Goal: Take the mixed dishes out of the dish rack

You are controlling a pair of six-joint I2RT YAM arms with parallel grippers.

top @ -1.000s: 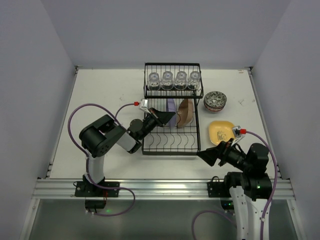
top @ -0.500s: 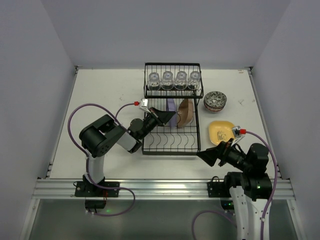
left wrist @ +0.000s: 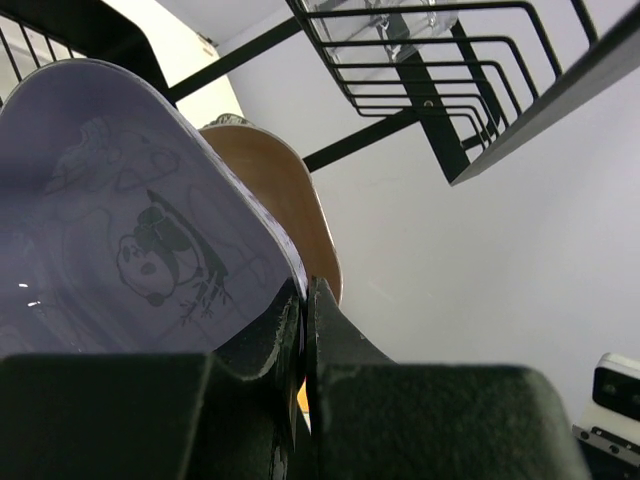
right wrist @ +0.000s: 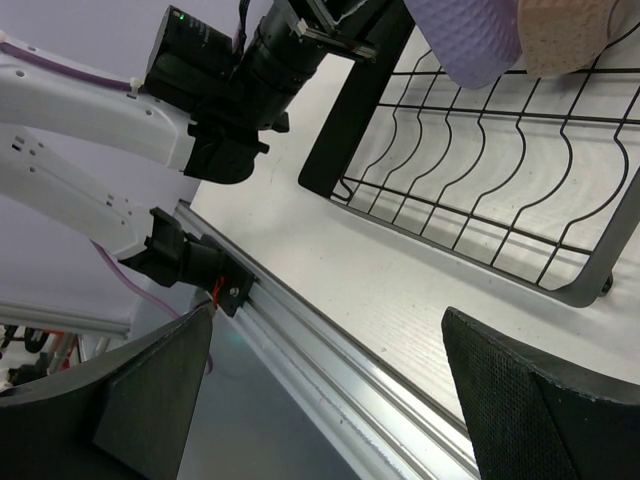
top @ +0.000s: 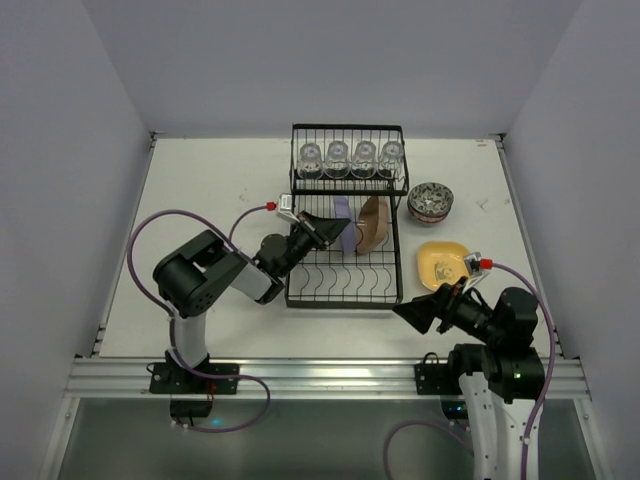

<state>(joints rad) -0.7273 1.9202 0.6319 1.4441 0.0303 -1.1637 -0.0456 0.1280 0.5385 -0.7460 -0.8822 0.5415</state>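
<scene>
The black wire dish rack (top: 345,295) stands mid-table. Several clear glasses (top: 337,157) sit on its upper shelf. The purple plate (top: 343,212) and the brown plate (top: 374,225) stand in the lower slots. My left gripper (top: 330,231) is shut on the purple plate's rim; the left wrist view shows the purple plate (left wrist: 130,230) pinched between the jaws with the brown plate (left wrist: 290,200) behind it. The yellow plate (top: 441,262) and stacked patterned bowls (top: 430,203) lie on the table right of the rack. My right gripper (top: 415,310) is open and empty near the rack's front right corner.
The rack's lower prongs (right wrist: 480,160) are bare in front of the plates. The table's front rail (right wrist: 330,350) runs under my right gripper. White walls close in the table on three sides.
The rack has shifted slightly to the right and away with my left gripper holding the purple plate. The right arm has not moved.
</scene>
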